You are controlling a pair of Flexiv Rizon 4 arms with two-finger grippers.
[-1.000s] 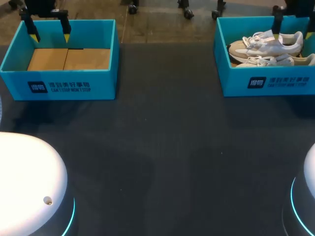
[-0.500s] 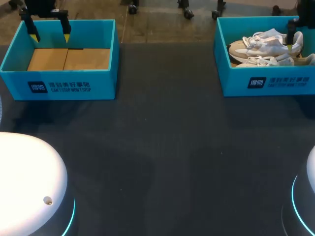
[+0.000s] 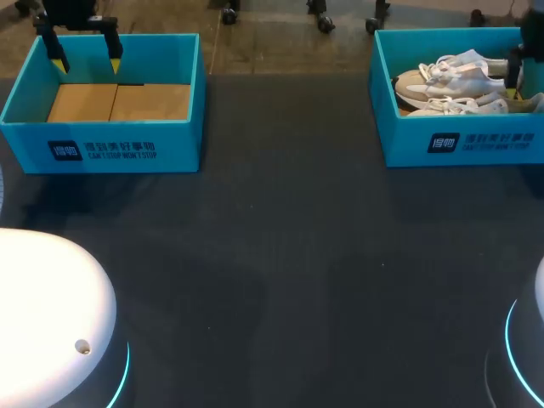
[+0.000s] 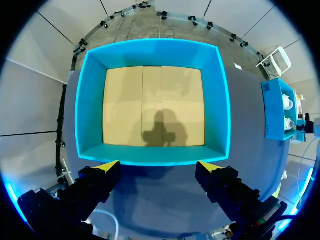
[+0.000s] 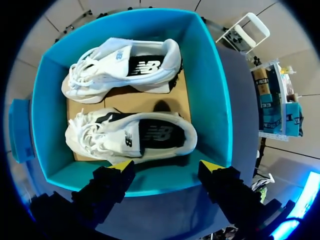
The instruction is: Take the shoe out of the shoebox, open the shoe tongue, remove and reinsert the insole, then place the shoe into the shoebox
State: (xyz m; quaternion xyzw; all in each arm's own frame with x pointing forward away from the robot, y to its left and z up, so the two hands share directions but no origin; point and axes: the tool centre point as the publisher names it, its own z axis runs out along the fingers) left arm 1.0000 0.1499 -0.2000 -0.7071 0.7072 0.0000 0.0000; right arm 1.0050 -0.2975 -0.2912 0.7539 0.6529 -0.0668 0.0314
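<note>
Two white sneakers lie side by side in the right blue shoebox [image 3: 459, 144], one [image 3: 455, 75] behind the other [image 3: 463, 105]. In the right wrist view the box wall [image 5: 207, 95] frames both shoes, each with a dark insole. My right gripper [image 5: 166, 166] hangs open over the box's wall, just short of the nearer shoe [image 5: 135, 135], and the other shoe [image 5: 125, 62] lies beyond it. In the head view this gripper [image 3: 518, 72] sits at the shoes' heel end. My left gripper [image 3: 86, 61] stands open above the far edge of the left box, holding nothing.
The left blue shoebox [image 3: 102, 144] holds only its cardboard floor [image 4: 152, 105], with my left gripper [image 4: 159, 165] over its wall [image 4: 150, 156]. Dark table mat [image 3: 280, 255] stretches between and in front of the two boxes.
My right gripper has moved to the right and down into the right box, toward the shoes' heels. The left arm has not moved.
</note>
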